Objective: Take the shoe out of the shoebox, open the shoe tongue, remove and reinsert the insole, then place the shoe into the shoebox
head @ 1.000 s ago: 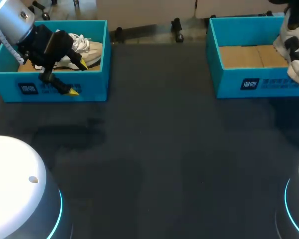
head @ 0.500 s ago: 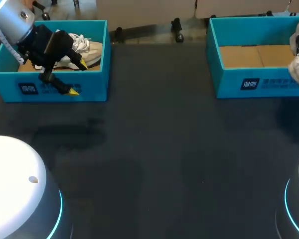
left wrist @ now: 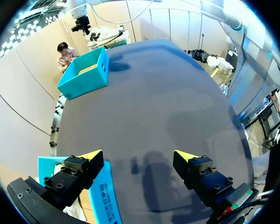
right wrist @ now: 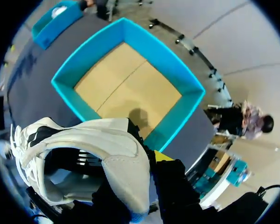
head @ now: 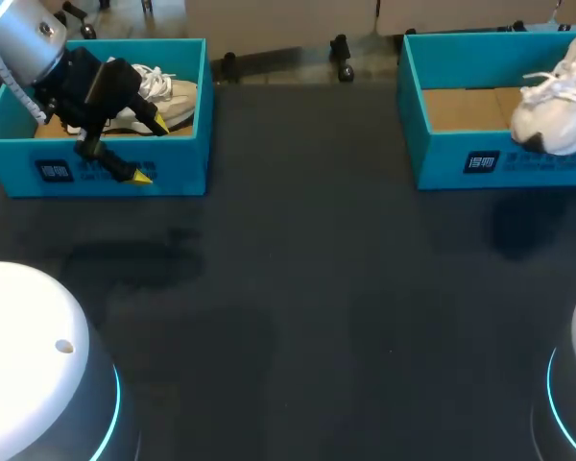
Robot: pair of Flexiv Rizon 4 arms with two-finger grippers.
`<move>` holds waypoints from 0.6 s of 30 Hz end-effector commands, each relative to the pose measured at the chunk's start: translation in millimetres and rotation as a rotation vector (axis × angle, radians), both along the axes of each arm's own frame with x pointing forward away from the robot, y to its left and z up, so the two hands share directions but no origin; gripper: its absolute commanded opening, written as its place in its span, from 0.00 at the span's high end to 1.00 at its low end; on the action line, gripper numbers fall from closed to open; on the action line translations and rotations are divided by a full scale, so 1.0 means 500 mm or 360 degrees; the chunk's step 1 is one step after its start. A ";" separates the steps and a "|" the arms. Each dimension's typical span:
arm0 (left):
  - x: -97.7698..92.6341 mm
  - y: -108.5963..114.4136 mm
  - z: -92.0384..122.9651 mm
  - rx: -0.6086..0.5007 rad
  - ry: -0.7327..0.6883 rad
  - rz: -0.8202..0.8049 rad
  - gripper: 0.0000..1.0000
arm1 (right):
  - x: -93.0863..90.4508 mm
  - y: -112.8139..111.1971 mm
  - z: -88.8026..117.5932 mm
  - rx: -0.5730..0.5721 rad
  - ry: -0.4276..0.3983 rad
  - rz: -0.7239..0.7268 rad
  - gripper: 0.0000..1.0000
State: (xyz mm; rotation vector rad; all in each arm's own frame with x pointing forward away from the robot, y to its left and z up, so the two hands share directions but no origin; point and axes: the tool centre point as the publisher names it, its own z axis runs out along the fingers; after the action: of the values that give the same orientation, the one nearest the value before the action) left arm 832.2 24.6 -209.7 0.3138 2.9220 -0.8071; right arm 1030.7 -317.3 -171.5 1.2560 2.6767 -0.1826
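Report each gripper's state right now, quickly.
Left gripper: open, holding nothing, its fingers in the air above the left shoebox.
Right gripper: closed on the white shoe.

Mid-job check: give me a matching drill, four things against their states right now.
1 right-side white laced sneaker
2 left-side white laced sneaker
3 right blue cardboard shoebox
4 left jaws

A open, in the air above a box
B lying inside a box
C bare brown floor
D held in the air by the right jaws

Pairs: 1-D, 2-B, 3-C, 4-A
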 end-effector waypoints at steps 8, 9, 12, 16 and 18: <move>0.002 0.000 0.000 0.0003 0.0003 -0.0003 0.00 | -0.033 -0.018 0.008 -0.0036 -0.0140 -0.0719 1.00; 0.002 0.000 0.000 0.0003 0.0003 -0.0003 0.00 | -0.034 -0.018 0.009 -0.0037 -0.0139 -0.0734 1.00; 0.002 0.000 0.000 0.0003 0.0003 -0.0003 0.00 | -0.044 -0.016 0.013 -0.0046 -0.0124 -0.0825 1.00; 0.002 0.000 0.000 0.0003 0.0003 -0.0003 0.00 | -0.061 -0.011 0.023 0.0024 -0.0204 -0.0971 1.00; 0.002 0.000 0.000 0.0003 0.0003 -0.0003 0.00 | -0.063 -0.007 0.027 0.0053 -0.0228 -0.1001 1.00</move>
State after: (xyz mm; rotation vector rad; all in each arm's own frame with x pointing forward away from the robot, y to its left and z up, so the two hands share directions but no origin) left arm 832.2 24.6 -209.7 0.3138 2.9220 -0.8071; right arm 1008.6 -319.9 -161.8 1.9681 2.1412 -0.1674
